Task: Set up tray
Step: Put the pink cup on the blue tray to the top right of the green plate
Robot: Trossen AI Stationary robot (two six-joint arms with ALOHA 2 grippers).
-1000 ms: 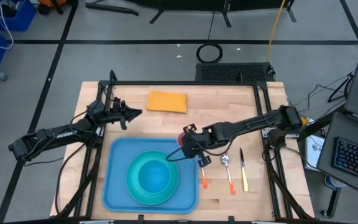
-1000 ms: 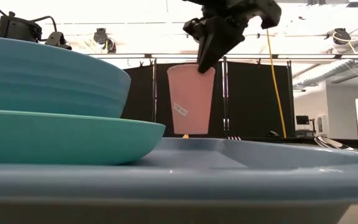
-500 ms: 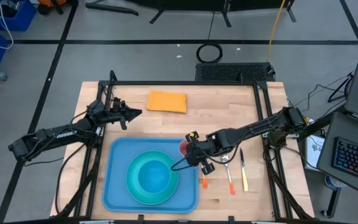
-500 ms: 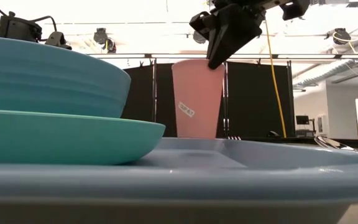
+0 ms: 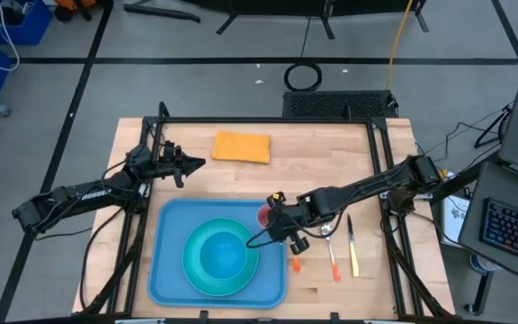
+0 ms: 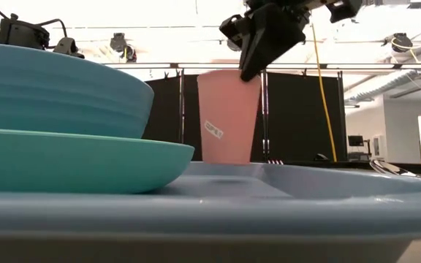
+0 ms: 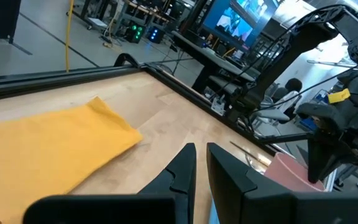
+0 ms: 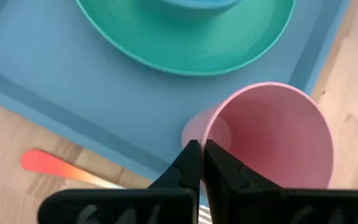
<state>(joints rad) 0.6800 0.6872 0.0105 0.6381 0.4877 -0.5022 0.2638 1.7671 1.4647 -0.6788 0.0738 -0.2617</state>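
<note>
Tray (image 5: 174, 270): lying at the table's near edge, carrying the teal plate (image 5: 198, 274) and blue bowl (image 5: 222, 256), leaving its far right corner free.
Right hand (image 6: 245, 73): pinching the pink cup (image 6: 227, 117) by one rim wall, keeping it upright while lowering into that free corner.
Cutlery (image 5: 333, 261): waiting on the table just right of the tray, likely for later loading.
Left hand (image 7: 200, 163): idling near the far left, fingers nearly together, holding nothing, beside the yellow cloth (image 5: 241, 147).

Bright overhead light, blurred near foreground
</note>
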